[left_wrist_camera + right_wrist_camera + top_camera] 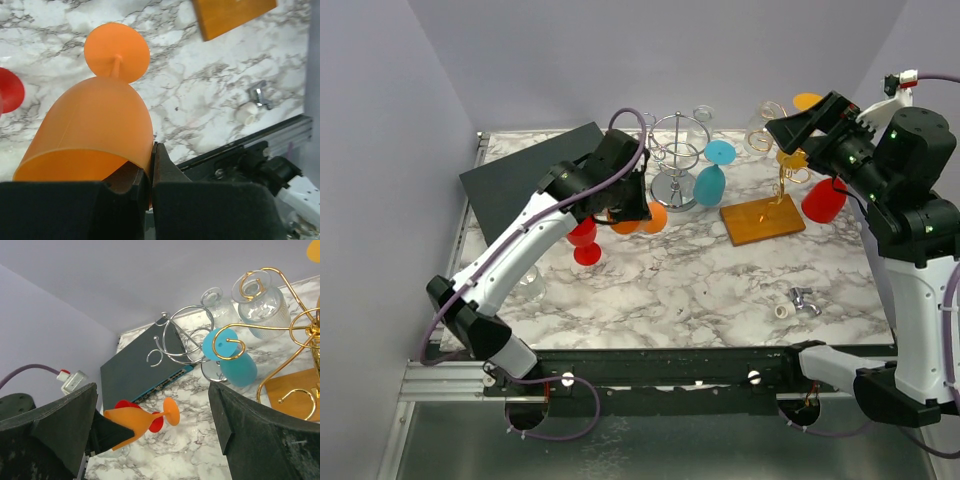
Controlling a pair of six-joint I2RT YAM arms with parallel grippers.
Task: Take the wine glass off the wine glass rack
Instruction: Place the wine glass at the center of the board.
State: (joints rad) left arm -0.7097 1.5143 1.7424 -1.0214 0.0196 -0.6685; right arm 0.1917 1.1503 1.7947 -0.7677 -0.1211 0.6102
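Note:
My left gripper [625, 200] is shut on the rim of an orange wine glass [652, 217], one finger inside the bowl and one outside [152, 152]. The glass [95, 125] lies tilted above the marble table, clear of both racks, its foot pointing away. The silver wire rack [678, 160] carries a blue wine glass [710, 180]. The gold rack [788, 170] on a wooden base holds a clear glass [765, 125] and a red glass [823, 200]. My right gripper [790, 130] hangs open beside the gold rack, nothing between its fingers [154, 390].
A red glass [585, 240] stands on the table under the left arm. A black slab [525, 175] lies at the back left. A clear glass [530, 285] lies near the left edge. Small metal and white parts [798, 300] sit front right.

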